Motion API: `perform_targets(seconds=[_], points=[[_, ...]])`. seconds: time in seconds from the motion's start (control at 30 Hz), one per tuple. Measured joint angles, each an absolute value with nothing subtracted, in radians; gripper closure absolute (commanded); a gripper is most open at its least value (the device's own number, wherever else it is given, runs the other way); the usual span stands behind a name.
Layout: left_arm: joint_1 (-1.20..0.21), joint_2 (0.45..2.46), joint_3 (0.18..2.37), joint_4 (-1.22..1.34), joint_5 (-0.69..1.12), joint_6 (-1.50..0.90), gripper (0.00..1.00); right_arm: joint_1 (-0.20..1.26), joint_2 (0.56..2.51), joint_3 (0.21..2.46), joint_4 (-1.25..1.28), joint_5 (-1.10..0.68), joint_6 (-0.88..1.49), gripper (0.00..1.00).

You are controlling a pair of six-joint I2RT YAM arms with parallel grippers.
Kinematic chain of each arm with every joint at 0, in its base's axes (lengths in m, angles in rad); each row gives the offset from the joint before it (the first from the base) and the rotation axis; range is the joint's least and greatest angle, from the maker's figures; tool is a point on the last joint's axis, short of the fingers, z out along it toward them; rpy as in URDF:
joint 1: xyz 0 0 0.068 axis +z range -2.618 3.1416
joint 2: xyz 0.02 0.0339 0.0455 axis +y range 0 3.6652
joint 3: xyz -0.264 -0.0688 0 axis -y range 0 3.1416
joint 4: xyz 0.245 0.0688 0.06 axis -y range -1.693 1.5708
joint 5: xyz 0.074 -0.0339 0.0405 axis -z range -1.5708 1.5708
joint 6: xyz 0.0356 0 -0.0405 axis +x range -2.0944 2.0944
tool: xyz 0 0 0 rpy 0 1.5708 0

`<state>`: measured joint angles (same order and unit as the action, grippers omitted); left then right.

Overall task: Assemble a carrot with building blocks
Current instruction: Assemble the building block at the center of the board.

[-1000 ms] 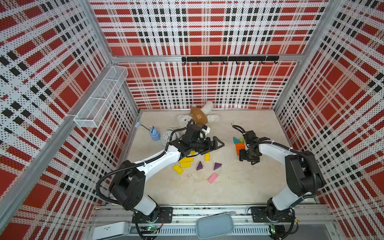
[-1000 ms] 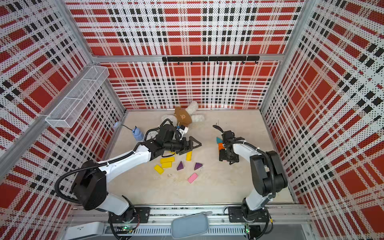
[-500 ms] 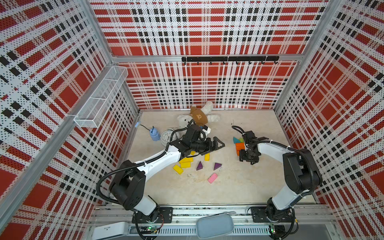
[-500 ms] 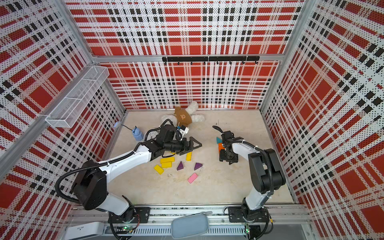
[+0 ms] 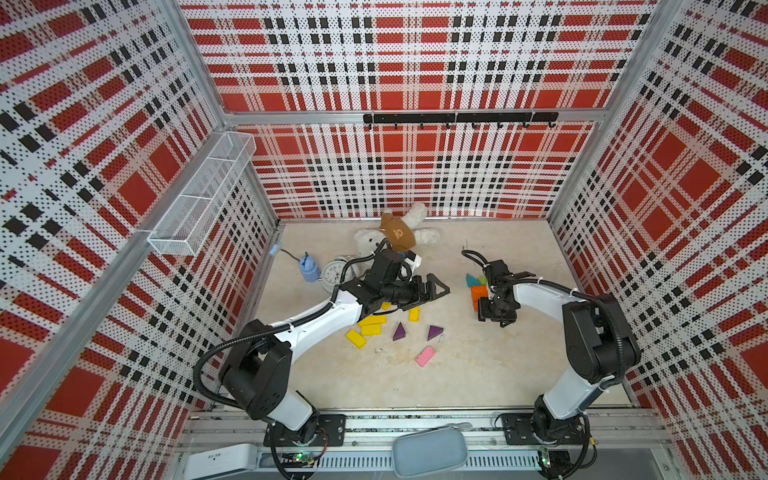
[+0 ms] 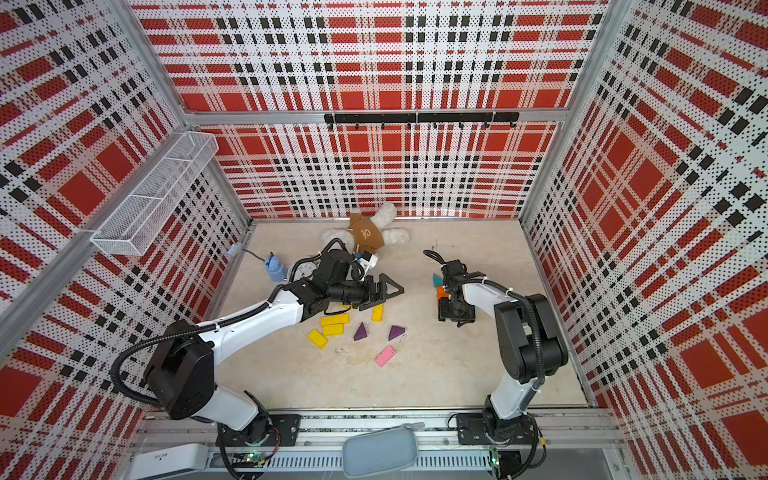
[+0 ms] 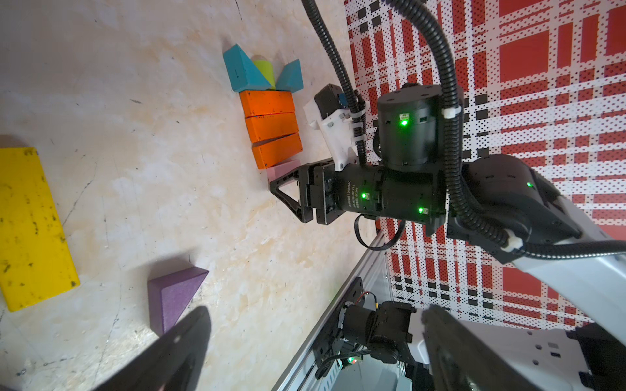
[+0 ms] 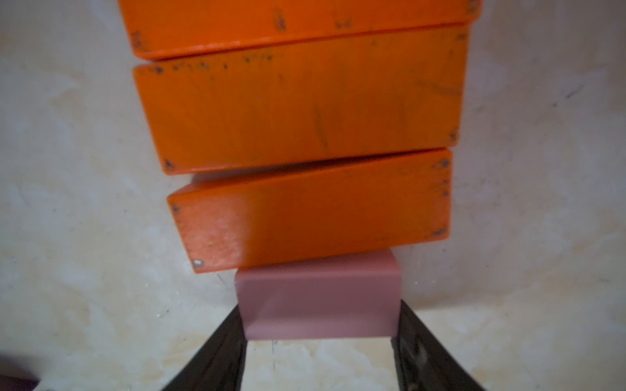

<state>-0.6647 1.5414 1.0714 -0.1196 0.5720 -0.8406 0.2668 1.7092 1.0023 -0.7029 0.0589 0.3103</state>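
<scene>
at about 2 o'clock on the tabletop [image 5: 478, 374], the right end effector [image 8: 320, 308] is clamping the pink block [image 8: 318, 284], which is resting against the last orange block [image 8: 311, 210]; pushing it harder is risking turning that block and skewing the carrot [image 7: 271, 115].

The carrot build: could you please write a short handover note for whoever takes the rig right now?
Right hand: shut on a pink block at the carrot's narrow end.
Left hand: open, empty, above the loose blocks.
Done: two teal triangles and a lime cylinder as leaves, three orange blocks in a row as body.
Snag: the last orange block is askew, with the pink block against it.
Left: probably seat the pink block flat, then release. Yellow blocks, purple triangles and a second pink block lie unused.
</scene>
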Motion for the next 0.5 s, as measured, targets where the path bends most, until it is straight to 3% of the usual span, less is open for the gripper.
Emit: perform_targets(seconds=[0.5], points=[[-0.665, 1.546, 1.071, -0.12, 0.572, -0.841, 0.0, 0.267, 1.721, 1.008, -0.701, 0.068, 0.296, 0.34]])
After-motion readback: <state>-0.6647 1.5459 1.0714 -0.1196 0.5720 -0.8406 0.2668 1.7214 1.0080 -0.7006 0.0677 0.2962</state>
